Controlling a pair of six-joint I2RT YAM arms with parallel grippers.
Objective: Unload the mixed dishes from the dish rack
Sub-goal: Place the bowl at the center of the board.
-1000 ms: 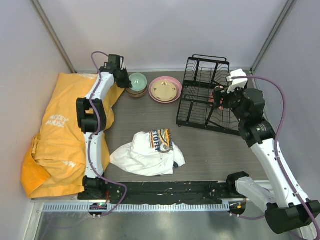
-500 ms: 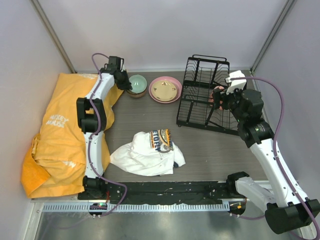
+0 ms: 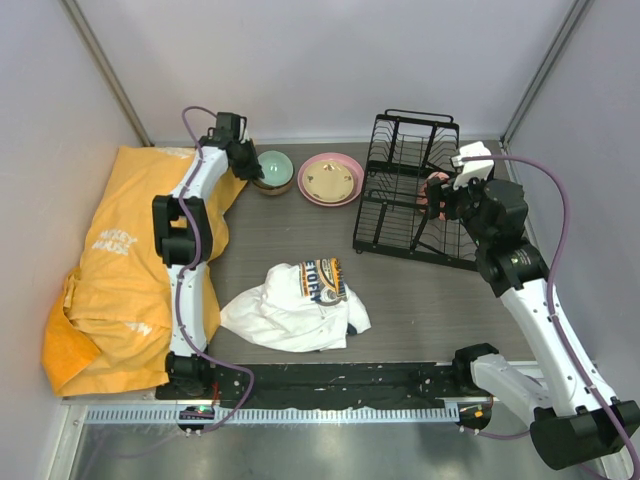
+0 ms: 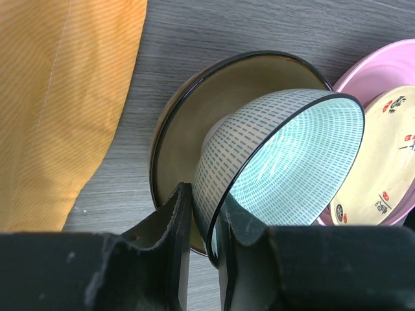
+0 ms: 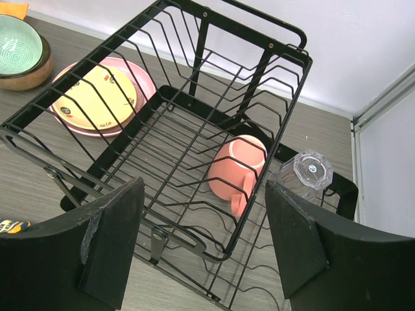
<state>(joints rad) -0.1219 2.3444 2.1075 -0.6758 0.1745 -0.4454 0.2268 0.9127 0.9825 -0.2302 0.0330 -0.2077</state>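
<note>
My left gripper [image 4: 204, 227] is shut on the rim of the mint-green bowl [image 4: 292, 162], which sits tilted inside the tan bowl [image 4: 188, 116]. From above, the mint bowl [image 3: 275, 163] is at the back left, beside the pink plate [image 3: 305, 188] that carries the cream patterned plate [image 3: 333, 181]. My right gripper [image 5: 204, 240] is open and empty above the right part of the black dish rack [image 5: 162, 129]. The pink mug [image 5: 237, 168] stands upside down in the rack. The clear glass [image 5: 305, 175] stands upside down at the rack's right edge.
A white printed T-shirt [image 3: 300, 300] lies crumpled at the table's front centre. An orange cloth [image 3: 110, 260] covers the left side. The dish rack [image 3: 400, 200] stands at the back right, close to the right wall. Walls enclose the back and both sides.
My right gripper has barely moved over the rack. The left gripper and the bowls have barely moved.
</note>
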